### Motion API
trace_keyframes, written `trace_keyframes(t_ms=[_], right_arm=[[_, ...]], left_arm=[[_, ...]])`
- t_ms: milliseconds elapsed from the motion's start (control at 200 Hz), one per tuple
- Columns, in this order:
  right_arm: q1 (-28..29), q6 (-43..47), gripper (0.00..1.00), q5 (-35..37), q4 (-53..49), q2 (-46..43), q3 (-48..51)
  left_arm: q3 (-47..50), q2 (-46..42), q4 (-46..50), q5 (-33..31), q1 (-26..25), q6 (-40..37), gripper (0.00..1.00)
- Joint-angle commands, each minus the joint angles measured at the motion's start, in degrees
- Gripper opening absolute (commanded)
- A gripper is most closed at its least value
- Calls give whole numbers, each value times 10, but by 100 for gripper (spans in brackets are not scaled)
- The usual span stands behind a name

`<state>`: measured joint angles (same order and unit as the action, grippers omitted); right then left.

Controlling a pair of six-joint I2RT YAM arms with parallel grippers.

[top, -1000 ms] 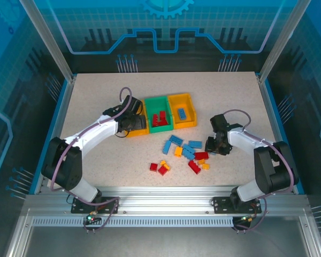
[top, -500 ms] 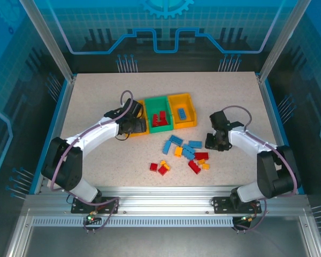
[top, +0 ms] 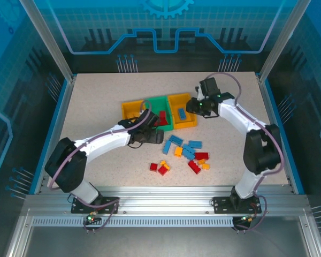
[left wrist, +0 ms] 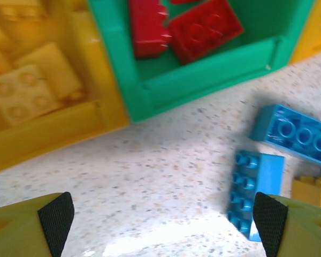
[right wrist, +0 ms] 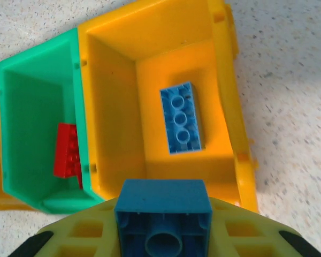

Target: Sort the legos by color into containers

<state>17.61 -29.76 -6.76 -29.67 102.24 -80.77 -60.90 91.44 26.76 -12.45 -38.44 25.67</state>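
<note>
The left arm (top: 104, 142) reaches diagonally from the table's (top: 91, 101) near edge. Its left gripper (left wrist: 163, 219) sits low in front of the green bin (left wrist: 203, 75), jaws wide and empty. The right arm (top: 241, 120) stretches toward the far edge, and the right gripper (right wrist: 163, 227) grasps a dark-blue lego (right wrist: 163, 206) above the right yellow bin (right wrist: 112, 107), which holds 1 light-blue brick (right wrist: 182, 118). Loose legos (top: 184, 152) lie mid-table.
</note>
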Motion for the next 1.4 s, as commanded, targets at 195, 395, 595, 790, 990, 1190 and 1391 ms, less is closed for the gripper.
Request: trace_keyframes(t_ms=[195, 395, 595, 790, 990, 1190, 1391], right_arm=[[15, 2, 31, 28, -75, 125, -131], [24, 4, 46, 33, -95, 156, -170], [33, 8, 67, 39, -99, 122, -156], [34, 7, 76, 53, -79, 37, -95], [33, 46, 81, 105, -79, -51, -15], [26, 46, 82, 125, -81, -103, 97], [30, 19, 86, 97, -41, -133, 198]], left_arm=[[-43, 89, -13, 43, -49, -75, 91], [-77, 139, -8, 48, -67, -82, 87], [-80, 158, -8, 50, -67, -75, 74], [-83, 168, -9, 52, -67, -70, 48], [-89, 152, -4, 35, -67, -54, 27], [-125, 104, 10, 13, -64, -50, 26], [-217, 112, 17, 19, -43, -59, 29]])
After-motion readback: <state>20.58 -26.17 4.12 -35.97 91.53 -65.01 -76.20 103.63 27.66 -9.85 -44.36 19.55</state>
